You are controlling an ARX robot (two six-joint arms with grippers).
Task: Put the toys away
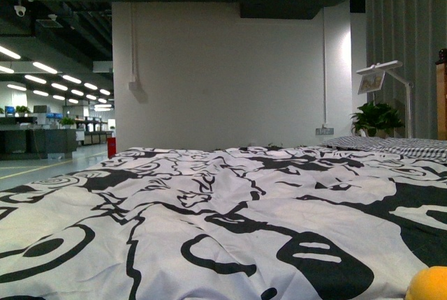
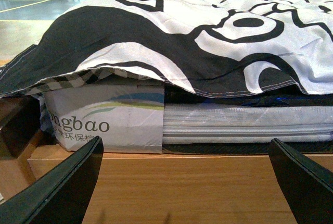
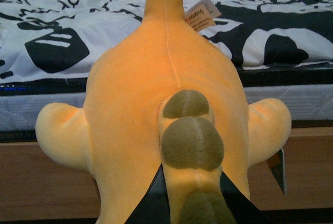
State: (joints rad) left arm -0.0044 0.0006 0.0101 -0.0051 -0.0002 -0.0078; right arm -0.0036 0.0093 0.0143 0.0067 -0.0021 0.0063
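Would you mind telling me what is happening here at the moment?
The robot is putting a toy away beside a bed. Its right gripper is closed on an orange-yellow plush toy, in front of the bed's side; the toy just shows in the front view's lower right corner. The left gripper is open and empty, facing the wooden bed frame below the black-and-white duvet.

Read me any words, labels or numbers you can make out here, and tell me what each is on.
"ngbao" on the white box under the duvet, start cut off.
Chinese characters beneath it: partly hidden.
Too small to read: the hang tag on the orange plush toy.
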